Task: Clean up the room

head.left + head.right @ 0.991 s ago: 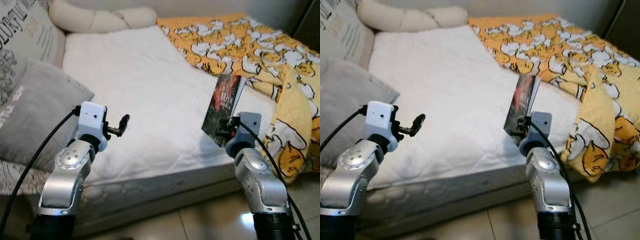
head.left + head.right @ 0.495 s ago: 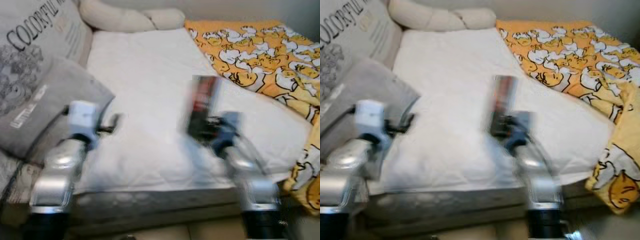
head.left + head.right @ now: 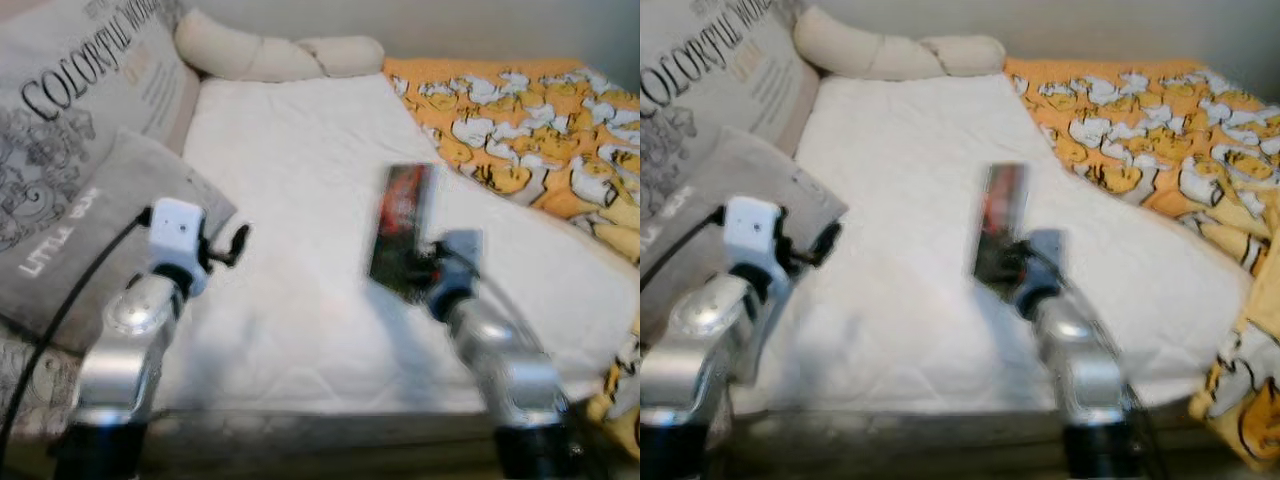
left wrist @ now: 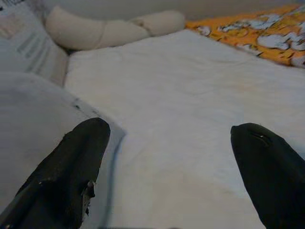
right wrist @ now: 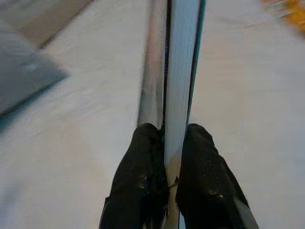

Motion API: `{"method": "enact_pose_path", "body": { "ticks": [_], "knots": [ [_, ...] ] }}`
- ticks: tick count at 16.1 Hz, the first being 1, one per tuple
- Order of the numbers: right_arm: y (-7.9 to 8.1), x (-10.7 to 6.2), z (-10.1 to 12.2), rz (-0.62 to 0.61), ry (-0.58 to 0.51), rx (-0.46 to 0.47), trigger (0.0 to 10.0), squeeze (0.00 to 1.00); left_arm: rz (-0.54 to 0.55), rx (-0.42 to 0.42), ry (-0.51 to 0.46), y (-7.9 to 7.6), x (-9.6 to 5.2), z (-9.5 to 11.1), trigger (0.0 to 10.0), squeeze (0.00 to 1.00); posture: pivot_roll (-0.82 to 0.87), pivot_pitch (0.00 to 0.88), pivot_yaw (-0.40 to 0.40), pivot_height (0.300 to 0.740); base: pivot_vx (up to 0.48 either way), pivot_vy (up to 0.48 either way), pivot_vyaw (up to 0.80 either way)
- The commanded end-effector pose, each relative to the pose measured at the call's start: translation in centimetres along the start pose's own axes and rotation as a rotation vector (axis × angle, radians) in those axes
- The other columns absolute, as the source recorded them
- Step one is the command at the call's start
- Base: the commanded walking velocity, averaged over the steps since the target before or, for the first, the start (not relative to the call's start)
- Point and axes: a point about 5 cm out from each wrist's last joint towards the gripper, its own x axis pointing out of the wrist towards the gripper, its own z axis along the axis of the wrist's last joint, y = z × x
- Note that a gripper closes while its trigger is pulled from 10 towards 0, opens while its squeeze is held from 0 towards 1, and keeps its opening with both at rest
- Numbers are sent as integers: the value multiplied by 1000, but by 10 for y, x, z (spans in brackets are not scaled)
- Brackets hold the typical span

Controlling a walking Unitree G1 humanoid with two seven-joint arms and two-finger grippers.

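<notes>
white bed, grey pillows, duck blanket

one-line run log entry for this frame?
right gripper: shut on thin dark-covered book, upright over white quilted mattress | left gripper: open, empty, beside grey cushion

White quilted bed, grey lettered pillows, cream bolster, yellow duck-print blanket.
</notes>
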Motion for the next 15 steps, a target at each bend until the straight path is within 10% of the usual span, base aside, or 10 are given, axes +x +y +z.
{"method": "enact_pose_path", "body": {
  "ticks": [1, 15],
  "knots": [
    [-6, -2, 12, -15, -45, 3, 10000, 0, -21, 5, -17, -6, 2, 5, 10000, 0, 70, 0, -2, 740, 319, 0, 0],
    [-5, -4, 14, 20, -35, 15, 10000, 0, -8, 10, 4, -5, 1, 2, 10000, 0, 71, 0, 2, 740, 135, 0, 0]
  ]
}}
